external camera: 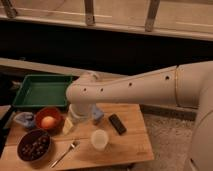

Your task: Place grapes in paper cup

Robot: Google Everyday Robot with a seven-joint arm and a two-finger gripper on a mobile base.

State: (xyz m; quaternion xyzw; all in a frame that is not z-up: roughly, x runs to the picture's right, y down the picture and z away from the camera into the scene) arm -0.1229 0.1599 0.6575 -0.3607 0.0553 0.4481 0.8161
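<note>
The grapes (34, 146) lay heaped in a dark purple bowl (20, 150) at the near left corner of the bench (127, 147). That put them left of the pincer (81, 119) and nearer the bench's front edge, with an orange-red bowl (48, 121) holding a round fruit just behind them. The cluster showed no clear long axis. The single arm reached in from the right, and its pincer hung well above the middle of the bench. It stood wide open, holding nothing and well apart from the grapes. The paper cup (99, 139) stood upright to the right of the grapes, near the pincer, so the carry after the pick-up looked short.
</note>
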